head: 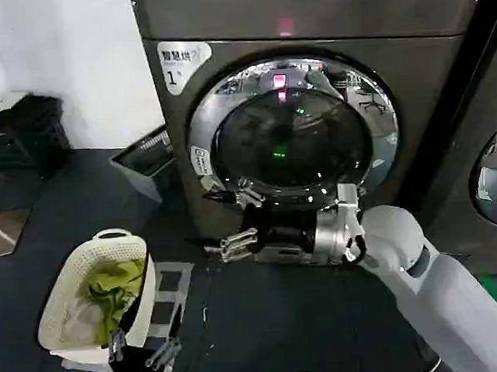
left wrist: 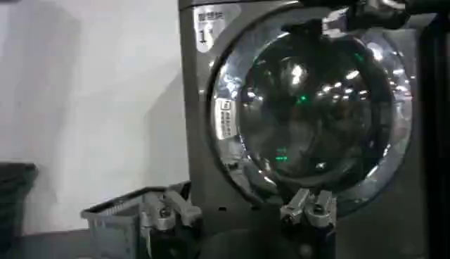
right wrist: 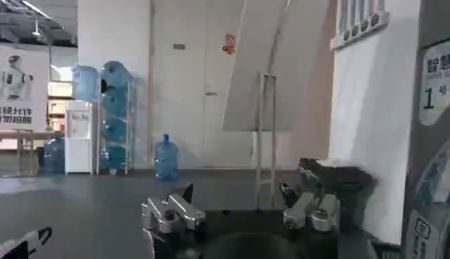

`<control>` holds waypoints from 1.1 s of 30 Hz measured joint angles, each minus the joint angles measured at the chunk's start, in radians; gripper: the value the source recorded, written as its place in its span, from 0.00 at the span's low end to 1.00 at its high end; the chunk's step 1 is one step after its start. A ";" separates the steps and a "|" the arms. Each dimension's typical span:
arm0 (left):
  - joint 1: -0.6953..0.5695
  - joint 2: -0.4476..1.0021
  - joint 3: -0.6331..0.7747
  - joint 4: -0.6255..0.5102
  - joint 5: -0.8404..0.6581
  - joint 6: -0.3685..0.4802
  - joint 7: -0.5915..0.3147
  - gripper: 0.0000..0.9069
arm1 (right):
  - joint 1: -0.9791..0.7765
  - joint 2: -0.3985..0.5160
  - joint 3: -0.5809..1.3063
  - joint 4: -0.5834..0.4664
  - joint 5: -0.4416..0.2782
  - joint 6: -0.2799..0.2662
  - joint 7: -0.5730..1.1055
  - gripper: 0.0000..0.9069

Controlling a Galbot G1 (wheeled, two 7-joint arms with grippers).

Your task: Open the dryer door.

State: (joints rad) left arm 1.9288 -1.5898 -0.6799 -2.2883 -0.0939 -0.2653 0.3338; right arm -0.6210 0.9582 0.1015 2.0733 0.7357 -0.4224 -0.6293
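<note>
The dryer door, a wide chrome ring around dark glass, lies flush against the front of the machine with the "1" sticker. My right gripper stands open just below the door's lower left rim, pointing left and holding nothing. In the right wrist view the right gripper has empty space between its fingers. My left gripper waits low beside the laundry basket, open and empty. From its wrist view the left gripper faces the door from a distance.
A white basket with green clothes stands on the dark floor at the left. A grey crate sits against the dryer's left side, black crates farther left. The neighbouring machine's round door is at the right.
</note>
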 joint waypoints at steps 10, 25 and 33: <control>-0.015 0.018 -0.035 -0.030 -0.024 0.081 0.004 1.00 | 0.006 0.041 0.024 -0.207 -0.095 0.105 0.053 1.00; -0.013 0.004 -0.056 -0.033 -0.017 0.107 0.004 1.00 | 0.182 0.155 -0.150 -0.541 -0.179 0.186 0.078 1.00; -0.016 0.002 -0.071 -0.039 -0.032 0.113 0.034 1.00 | 0.262 0.216 -0.213 -0.665 -0.188 0.206 0.084 1.00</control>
State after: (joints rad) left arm 1.9129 -1.5873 -0.7511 -2.3277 -0.1261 -0.1520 0.3679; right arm -0.3595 1.1741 -0.1118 1.4085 0.5481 -0.2164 -0.5456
